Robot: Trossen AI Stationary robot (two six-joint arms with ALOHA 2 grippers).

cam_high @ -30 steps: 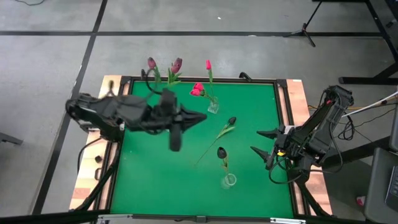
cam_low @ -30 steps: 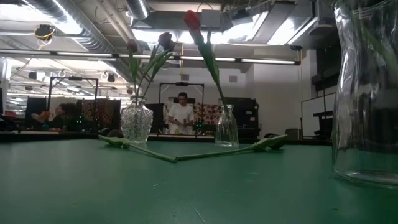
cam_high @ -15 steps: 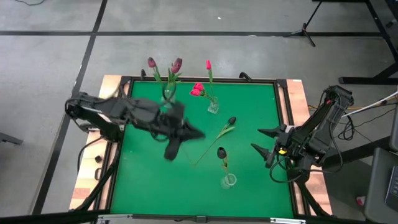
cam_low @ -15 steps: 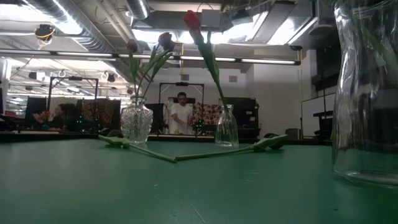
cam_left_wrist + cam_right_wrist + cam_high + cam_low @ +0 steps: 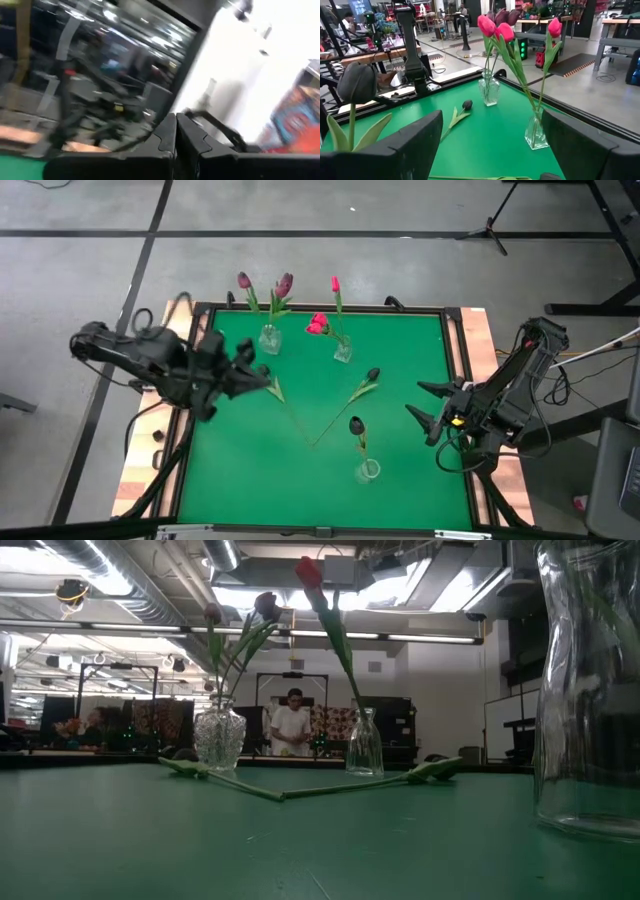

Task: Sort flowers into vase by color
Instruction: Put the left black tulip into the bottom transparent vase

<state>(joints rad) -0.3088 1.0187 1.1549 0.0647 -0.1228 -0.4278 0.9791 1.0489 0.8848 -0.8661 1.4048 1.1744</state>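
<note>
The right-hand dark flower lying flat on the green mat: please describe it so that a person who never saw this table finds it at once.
Start at the green mat and go to its middle, between the vase with pink flowers at the back and the vase holding one dark flower at the front. There lies the dark flower, its stem running toward the front. Like the dark flower lying to its left, it stands in no vase.

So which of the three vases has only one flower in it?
The vase nearest the front edge, holding one near-black flower; the two at the back hold several each.
</note>
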